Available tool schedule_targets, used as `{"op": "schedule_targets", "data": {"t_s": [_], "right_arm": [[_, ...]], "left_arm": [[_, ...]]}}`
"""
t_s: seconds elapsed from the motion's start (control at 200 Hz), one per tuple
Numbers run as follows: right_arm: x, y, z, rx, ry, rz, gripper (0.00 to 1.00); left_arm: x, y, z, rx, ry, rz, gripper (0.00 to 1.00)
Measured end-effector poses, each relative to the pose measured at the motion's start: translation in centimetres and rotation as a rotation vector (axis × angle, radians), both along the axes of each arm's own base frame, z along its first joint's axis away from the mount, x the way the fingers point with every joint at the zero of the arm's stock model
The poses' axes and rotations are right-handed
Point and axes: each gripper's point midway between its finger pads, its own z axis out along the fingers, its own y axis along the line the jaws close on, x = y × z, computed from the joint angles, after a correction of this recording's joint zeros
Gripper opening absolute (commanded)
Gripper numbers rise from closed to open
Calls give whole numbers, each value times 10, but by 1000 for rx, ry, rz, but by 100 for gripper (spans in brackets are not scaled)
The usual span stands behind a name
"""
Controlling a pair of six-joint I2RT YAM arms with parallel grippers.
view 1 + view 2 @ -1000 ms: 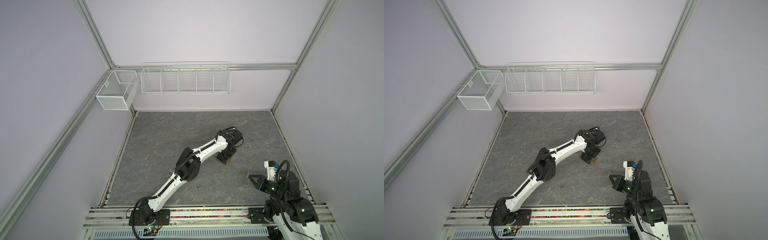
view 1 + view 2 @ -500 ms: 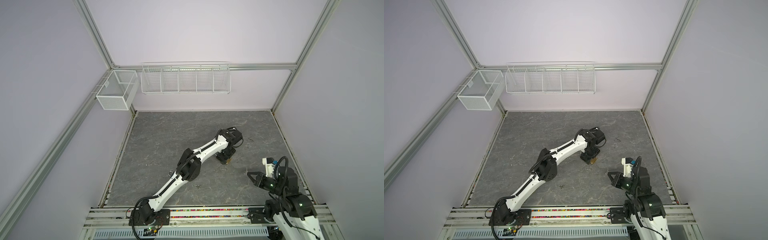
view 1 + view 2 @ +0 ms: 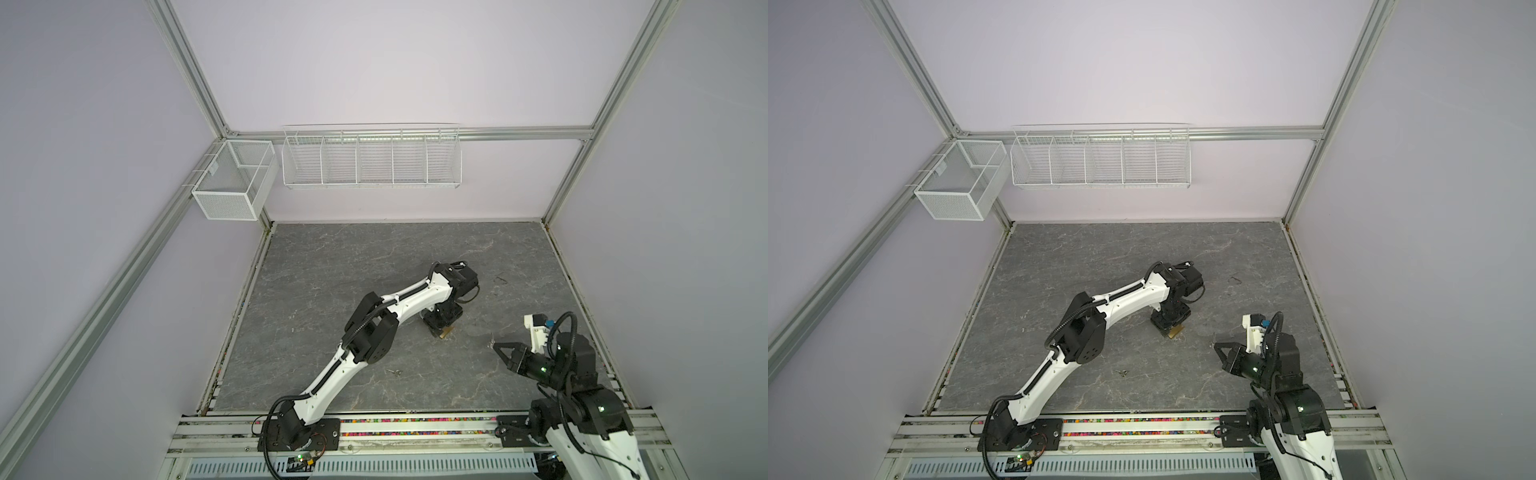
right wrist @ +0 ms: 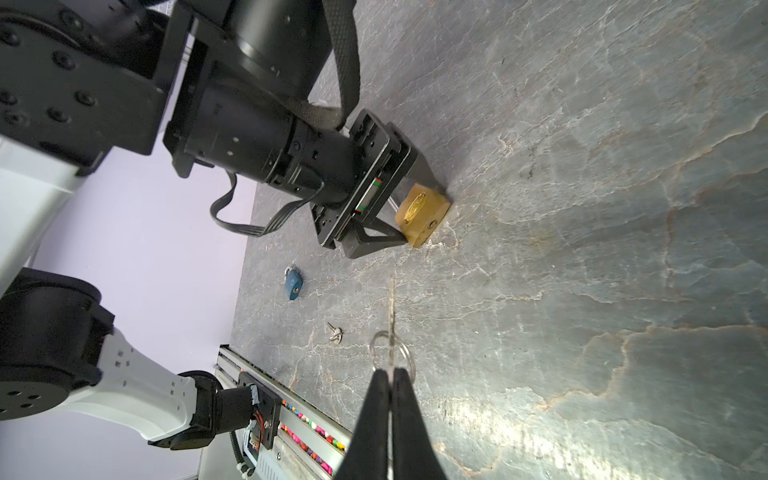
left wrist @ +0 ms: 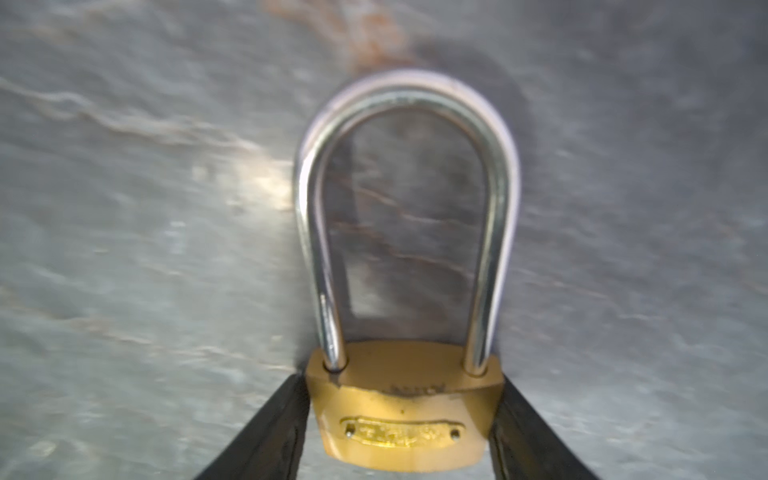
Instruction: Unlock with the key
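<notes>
- The left gripper's (image 5: 403, 380) fingers (image 5: 274, 432) are spread a bit and squeeze the gold padlock (image 5: 399, 407) by its two sides.
- The padlock's silver loop (image 5: 407, 97) points back between the fingers, toward the palm. Both ends of the loop go into the gold body.
- In the right wrist view the padlock is low on the gray table (image 3: 374, 257), with its keyhole (image 4: 432, 224) on the end that faces away from the left gripper.
- In both top views the padlock (image 3: 446, 331) (image 3: 1174, 331) is near the middle of the table, under the tip of the left arm.
- The right gripper's (image 4: 390, 371) fingers (image 4: 374, 415) are pressed together and pinch the key (image 4: 392, 307).
- The thin key pokes out past the fingertips, and a round key ring (image 4: 406, 339) hangs at the tips.
- The key is apart from the padlock and does not touch it.
- In both top views the right gripper (image 3: 496, 345) (image 3: 1217, 345) is to the right of the padlock, closer to the front rail.
- A blue padlock (image 4: 293, 284) lies on the table near the left arm.
- Some small spare keys (image 4: 334, 332) (image 3: 394, 371) lie on the table too, toward the front.
</notes>
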Motion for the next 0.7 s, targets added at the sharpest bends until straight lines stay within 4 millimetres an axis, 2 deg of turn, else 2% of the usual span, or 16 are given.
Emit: {"op": "schedule_targets", "data": {"t_s": [0.18, 0.415, 0.7], "right_arm": [[0, 0, 0, 0, -1, 0, 6], [0, 0, 1, 1, -4, 0, 6], [-1, 0, 1, 1, -5, 0, 6]], "left_arm": [[-18, 24, 1, 37, 38, -33, 74], [-22, 23, 2, 38, 35, -50, 75], [-24, 16, 0, 20, 27, -62, 72]]}}
